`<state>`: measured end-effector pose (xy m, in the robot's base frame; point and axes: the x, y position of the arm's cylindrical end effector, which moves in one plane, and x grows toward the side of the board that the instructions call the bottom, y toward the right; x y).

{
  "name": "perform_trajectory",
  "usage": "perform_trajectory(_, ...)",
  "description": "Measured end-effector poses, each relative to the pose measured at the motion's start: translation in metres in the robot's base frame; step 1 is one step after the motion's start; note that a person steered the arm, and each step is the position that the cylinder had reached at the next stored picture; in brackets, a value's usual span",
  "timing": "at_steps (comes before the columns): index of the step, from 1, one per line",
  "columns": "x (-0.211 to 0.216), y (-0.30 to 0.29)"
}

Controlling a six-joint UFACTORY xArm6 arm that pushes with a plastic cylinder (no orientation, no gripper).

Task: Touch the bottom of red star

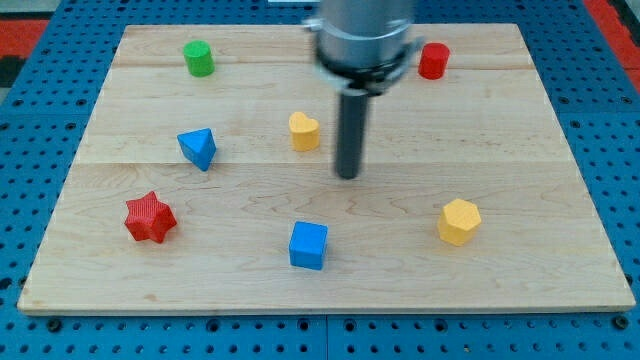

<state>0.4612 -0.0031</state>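
The red star (150, 217) lies near the board's left edge, towards the view's bottom. My tip (347, 175) stands on the board near its middle, far to the right of the star and a little higher in the view. The tip touches no block. The nearest block is a yellow heart (304, 131), up and to the left of the tip. A blue cube (308, 245) lies below and left of the tip, between it and the star's side of the board.
A blue triangular block (198, 148) lies above the star. A green cylinder (199, 58) sits at the top left, a red cylinder (433, 60) at the top right, a yellow hexagon (459, 221) at the lower right. The wooden board (560, 280) rests on blue pegboard.
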Motion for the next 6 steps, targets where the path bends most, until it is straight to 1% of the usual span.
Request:
perform_trajectory(1, 0.0, -0.029)
perform_trajectory(2, 0.021, -0.028)
perform_trajectory(3, 0.068, -0.023)
perform_trajectory(4, 0.088, -0.087)
perform_trajectory(5, 0.083, -0.148)
perform_trajectory(6, 0.096, -0.179)
